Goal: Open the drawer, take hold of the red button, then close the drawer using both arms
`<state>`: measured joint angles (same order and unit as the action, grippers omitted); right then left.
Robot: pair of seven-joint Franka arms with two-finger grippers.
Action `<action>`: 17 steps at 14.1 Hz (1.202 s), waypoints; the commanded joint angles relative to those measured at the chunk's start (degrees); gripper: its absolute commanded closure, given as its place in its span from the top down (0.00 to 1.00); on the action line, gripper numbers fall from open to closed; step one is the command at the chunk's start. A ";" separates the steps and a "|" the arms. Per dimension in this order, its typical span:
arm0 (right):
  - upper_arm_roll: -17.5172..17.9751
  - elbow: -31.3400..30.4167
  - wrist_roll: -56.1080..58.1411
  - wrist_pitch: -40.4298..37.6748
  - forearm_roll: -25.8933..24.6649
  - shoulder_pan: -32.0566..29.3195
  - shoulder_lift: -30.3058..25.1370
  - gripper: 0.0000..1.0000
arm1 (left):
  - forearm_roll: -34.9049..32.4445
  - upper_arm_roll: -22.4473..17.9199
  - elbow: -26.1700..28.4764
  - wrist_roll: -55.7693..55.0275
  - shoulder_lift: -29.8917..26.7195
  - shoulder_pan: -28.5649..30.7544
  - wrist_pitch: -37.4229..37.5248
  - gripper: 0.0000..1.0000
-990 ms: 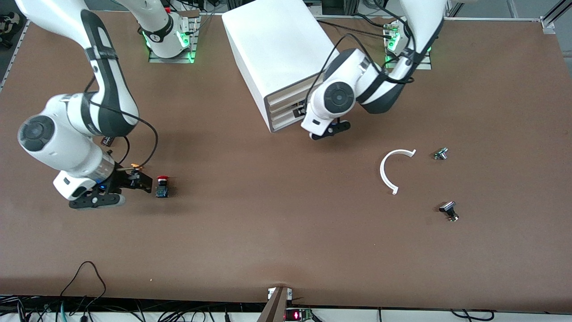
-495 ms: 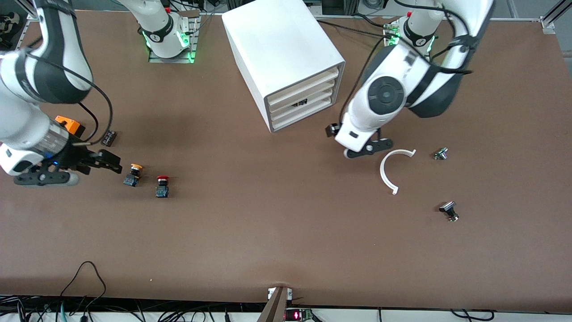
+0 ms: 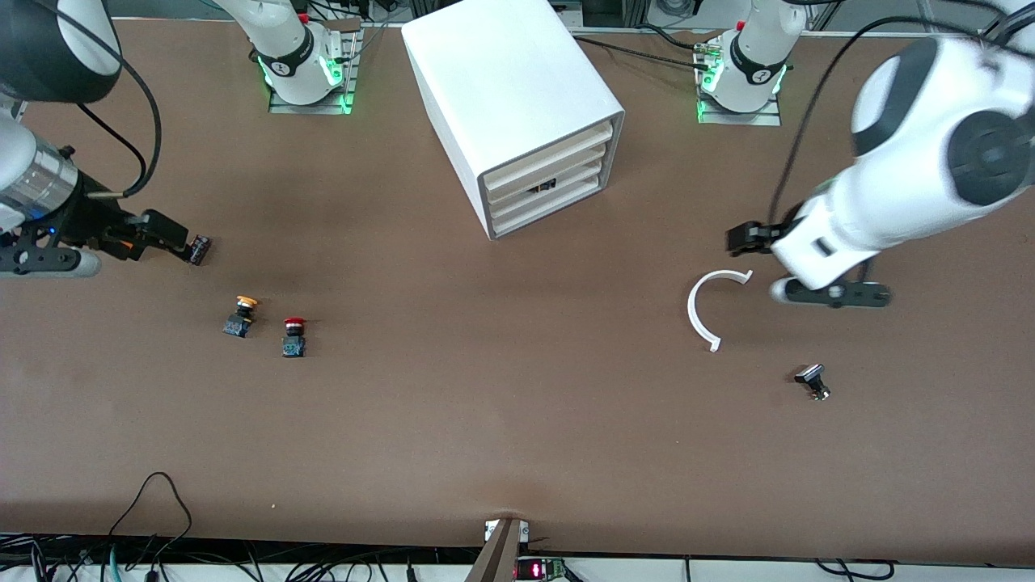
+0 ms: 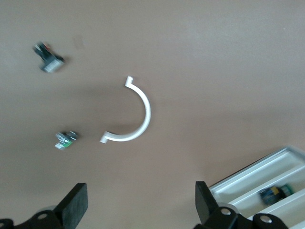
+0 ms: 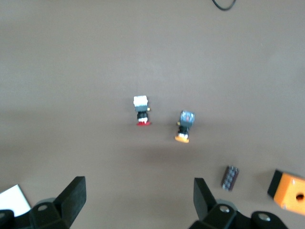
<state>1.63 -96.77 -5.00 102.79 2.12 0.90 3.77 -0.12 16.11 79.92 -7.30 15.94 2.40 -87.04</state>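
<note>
The red-capped button (image 3: 293,335) stands on the table toward the right arm's end; in the right wrist view (image 5: 141,112) it shows beside a yellow-orange-capped button (image 5: 184,126). My right gripper (image 3: 167,233) is open and empty, raised over the table's right-arm end, apart from both buttons. The white cabinet (image 3: 509,89) stands in the middle, its four cream-fronted drawers (image 3: 547,187) pushed in, a dark item showing in one. My left gripper (image 3: 748,239) is open and empty over the table beside a white arc (image 3: 702,311). Both show open in their wrist views, left (image 4: 141,210) and right (image 5: 139,205).
The yellow-orange button (image 3: 240,315) stands beside the red one. A small dark block (image 3: 199,249) lies by the right gripper. An orange box (image 5: 289,191) shows in the right wrist view. A small metal part (image 3: 813,380) lies nearer the camera than the arc.
The left arm has swung away from the cabinet front toward its own end of the table. The right arm has drawn back from the red button, which stays on the table.
</note>
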 commanded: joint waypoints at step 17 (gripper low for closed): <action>5.67 0.88 -5.11 -6.64 -3.97 -2.92 -5.71 1.00 | -0.84 -15.41 18.08 16.43 -18.57 -2.84 -6.23 0.99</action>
<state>6.20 -96.61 -10.18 97.01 -1.15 -0.93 -1.48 0.00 1.41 96.87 7.47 -1.16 0.46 -94.59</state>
